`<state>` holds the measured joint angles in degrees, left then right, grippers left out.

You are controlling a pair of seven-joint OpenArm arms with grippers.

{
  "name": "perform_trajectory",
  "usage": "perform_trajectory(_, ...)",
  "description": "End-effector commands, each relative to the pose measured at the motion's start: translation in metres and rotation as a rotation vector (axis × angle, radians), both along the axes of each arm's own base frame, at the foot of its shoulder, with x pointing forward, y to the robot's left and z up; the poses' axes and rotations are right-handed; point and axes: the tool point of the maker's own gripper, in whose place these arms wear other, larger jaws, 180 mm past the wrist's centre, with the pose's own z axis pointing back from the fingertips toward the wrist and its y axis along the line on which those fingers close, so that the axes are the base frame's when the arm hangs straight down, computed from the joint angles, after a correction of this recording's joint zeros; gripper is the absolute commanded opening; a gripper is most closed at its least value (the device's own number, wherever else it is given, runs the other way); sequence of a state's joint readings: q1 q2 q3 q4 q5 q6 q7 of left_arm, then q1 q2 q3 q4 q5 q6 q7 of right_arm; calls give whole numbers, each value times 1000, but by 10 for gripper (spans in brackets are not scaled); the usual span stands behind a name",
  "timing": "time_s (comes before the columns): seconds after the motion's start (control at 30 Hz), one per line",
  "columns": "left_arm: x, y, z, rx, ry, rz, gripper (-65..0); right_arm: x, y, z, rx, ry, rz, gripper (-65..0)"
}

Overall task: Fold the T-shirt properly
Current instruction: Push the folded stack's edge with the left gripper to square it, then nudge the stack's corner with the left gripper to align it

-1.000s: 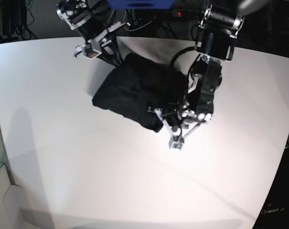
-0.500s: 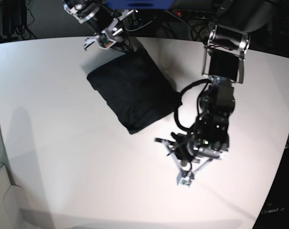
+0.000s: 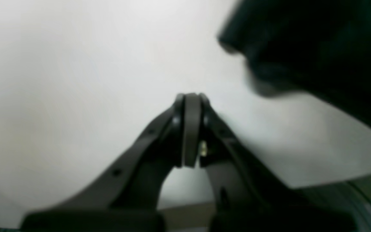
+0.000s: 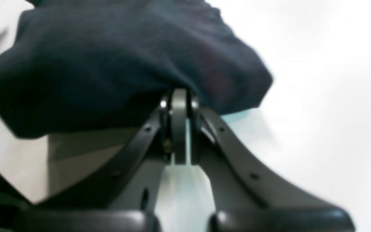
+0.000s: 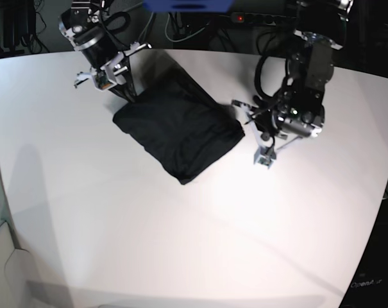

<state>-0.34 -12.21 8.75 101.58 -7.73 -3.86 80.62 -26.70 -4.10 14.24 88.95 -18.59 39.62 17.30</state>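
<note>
White table (image 5: 117, 224) carries the shirt (image 5: 177, 128), folded into a compact dark bundle lying flat at the far-centre. Left gripper (image 5: 264, 157) sits just beside the bundle's edge over bare table, jaws pressed together, nothing between them. Right gripper (image 5: 97, 76) is at the bundle's far corner, jaws together too, tips against the fabric in the wrist view; can't tell if any cloth is pinched.
</note>
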Motion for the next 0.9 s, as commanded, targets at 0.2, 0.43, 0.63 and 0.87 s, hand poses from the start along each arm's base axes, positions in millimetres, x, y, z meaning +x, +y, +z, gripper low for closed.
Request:
perform_trajectory(0.2,-2,-12,-7,-33,18,17,-650,-1,3,9,33,-32,-3,-650)
perform_trajectory(0.43,4,-15,-44,-64,23,44,-650,-8,1,7,28,-16,-4,-650)
perform_trajectory(0.63,47,-24,-41,-112,-82,61,-650,-19,1,1,27,12,-4,-650)
perform_trajectory(0.87,92,-60,-40,-186,-103,75,-650,-34,2,-5,30,48,-7,-650)
